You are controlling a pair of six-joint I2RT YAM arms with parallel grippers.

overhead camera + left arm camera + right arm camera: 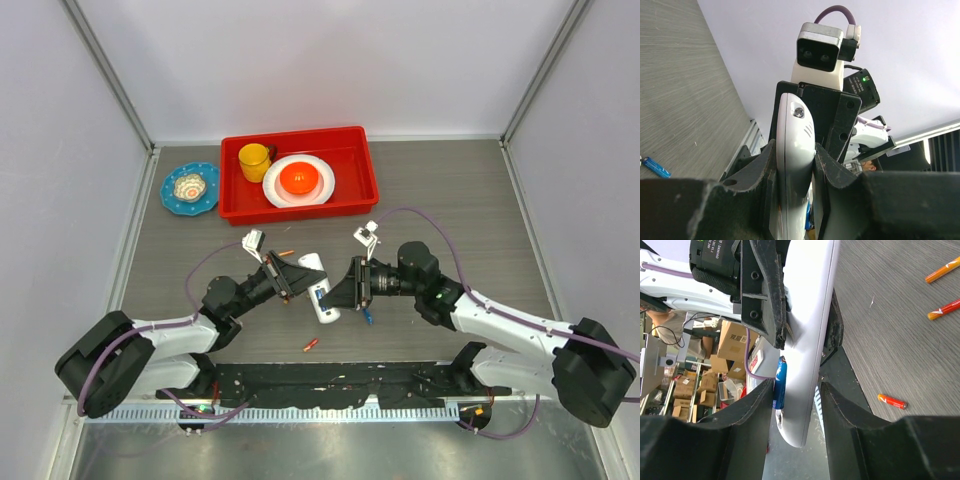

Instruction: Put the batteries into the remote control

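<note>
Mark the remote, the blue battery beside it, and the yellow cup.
remote control (810,305): right wrist view, on its white shell, upper half.
blue battery (780,382): right wrist view, middle of its body.
yellow cup (254,159): top external view, on the cup's body.

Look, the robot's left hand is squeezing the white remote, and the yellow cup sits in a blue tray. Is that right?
Almost. The tray is red, not blue, as the top view shows. The yellow cup does sit in it, and the left gripper is squeezing the white remote.
</note>
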